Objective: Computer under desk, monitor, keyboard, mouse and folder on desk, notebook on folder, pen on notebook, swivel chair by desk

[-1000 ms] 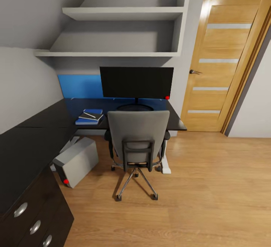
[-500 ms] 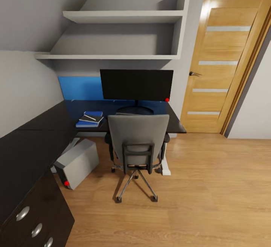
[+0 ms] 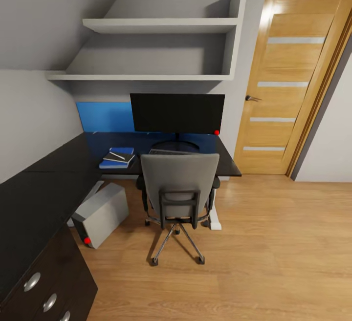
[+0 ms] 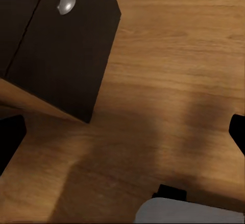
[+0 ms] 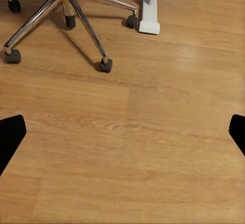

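Observation:
The grey swivel chair [image 3: 180,184] stands pushed in at the black L-shaped desk [image 3: 49,179], its back toward me. Behind it the black monitor [image 3: 177,112] sits on the desk, and a thin strip of the keyboard [image 3: 166,152] peeks over the chair back. Left of the chair, the blue folder [image 3: 111,164] lies on the desk with the grey notebook [image 3: 120,157] and the white pen [image 3: 116,154] on top. The computer [image 3: 100,213] stands upright on the floor under the desk. The mouse is hidden. My left gripper [image 4: 122,137] and right gripper [image 5: 122,134] hang open over the floor.
Black drawers with round silver knobs [image 3: 32,282] stand at the near left; their corner [image 4: 66,45] is close to my left gripper. Wall shelves [image 3: 156,25] hang above the desk. A wooden door [image 3: 288,86] is at the right. The chair's chrome base [image 5: 61,9] and a white desk foot [image 5: 149,14] lie ahead of my right gripper.
The whole head view has shifted: everything sits slightly lower and smaller, so the camera has moved. Nothing on the desk or floor has changed place.

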